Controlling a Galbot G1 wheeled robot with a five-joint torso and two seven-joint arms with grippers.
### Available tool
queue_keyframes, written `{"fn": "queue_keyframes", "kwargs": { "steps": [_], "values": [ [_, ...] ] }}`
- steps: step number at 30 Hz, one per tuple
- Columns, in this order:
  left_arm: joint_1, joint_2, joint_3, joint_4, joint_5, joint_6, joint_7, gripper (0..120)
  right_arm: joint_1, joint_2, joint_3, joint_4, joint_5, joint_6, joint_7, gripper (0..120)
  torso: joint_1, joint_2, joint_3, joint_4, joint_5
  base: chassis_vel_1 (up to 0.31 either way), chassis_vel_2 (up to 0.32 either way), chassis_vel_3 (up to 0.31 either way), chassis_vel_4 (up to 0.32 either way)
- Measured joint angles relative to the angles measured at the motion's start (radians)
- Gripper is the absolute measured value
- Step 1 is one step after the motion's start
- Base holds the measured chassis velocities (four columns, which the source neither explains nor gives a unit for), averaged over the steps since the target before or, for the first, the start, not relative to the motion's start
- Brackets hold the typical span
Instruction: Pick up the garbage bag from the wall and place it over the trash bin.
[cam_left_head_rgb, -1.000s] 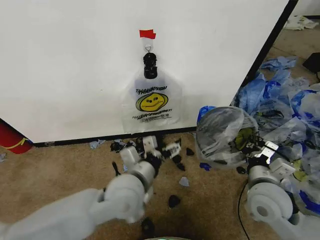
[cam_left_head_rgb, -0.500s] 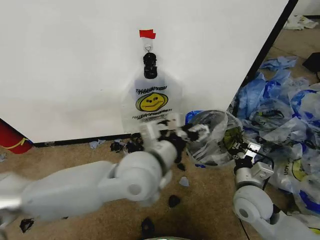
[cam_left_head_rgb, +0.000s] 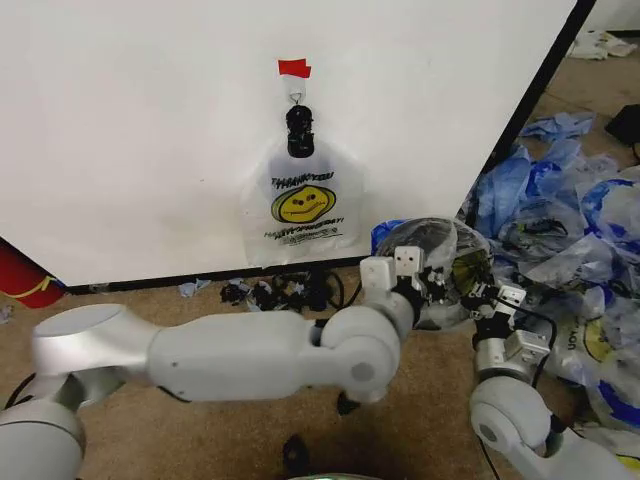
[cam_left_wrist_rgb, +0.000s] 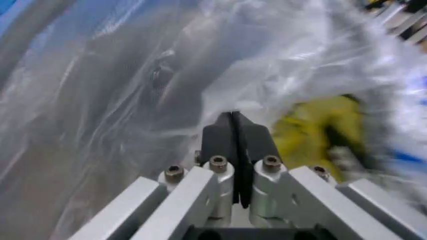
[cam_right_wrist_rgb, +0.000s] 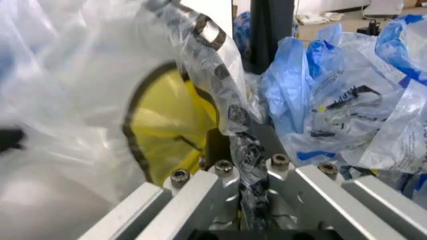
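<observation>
At lower right, the right gripper (cam_left_head_rgb: 487, 297) pinches a fold of the garbage bag (cam_left_head_rgb: 437, 262) already draped over the trash bin (cam_left_head_rgb: 425, 240). Mid-frame, the left gripper (cam_left_head_rgb: 408, 262), jaws closed on nothing, touches the bag's near side. Judged: fitting stage; next, spread plastic round the rim. Another bag (cam_left_head_rgb: 303, 205) hangs on the wall (cam_left_head_rgb: 140, 130), upper centre.

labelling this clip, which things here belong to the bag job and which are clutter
Job: garbage bag over the trash bin; left gripper beside it; right gripper pinching it.
Lying about: blue bags; red cylinder; black scraps.
</observation>
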Motion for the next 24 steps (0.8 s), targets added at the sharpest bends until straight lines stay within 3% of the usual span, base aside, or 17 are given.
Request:
{"fn": "queue_keyframes", "kwargs": {
  "steps": [4, 10, 24],
  "values": [
    [-0.004, -0.011, 0.029, 0.032, 0.032, 0.020, -0.013, 0, 0.003, -0.009, 0.001, 0.005, -0.003, 0.000, 0.000, 0, 0.000, 0.000, 0.000, 0.0003, -0.0002, 0.000, 0.000, 0.000, 0.000],
    [-0.001, -0.078, 0.044, 0.130, 0.037, 0.025, -0.059, 0, 0.009, -0.020, -0.006, 0.005, -0.022, -0.006, -0.010, 0, 0.000, 0.000, 0.000, 0.0000, -0.0001, 0.000, 0.000, 0.000, 0.000],
    [0.001, -0.141, 0.064, 0.279, 0.078, 0.022, -0.037, 0, -0.025, -0.039, 0.004, 0.058, -0.035, -0.008, -0.017, 0, 0.000, 0.000, 0.000, 0.0001, -0.0001, 0.000, 0.000, 0.000, 0.000]
  ]
}}
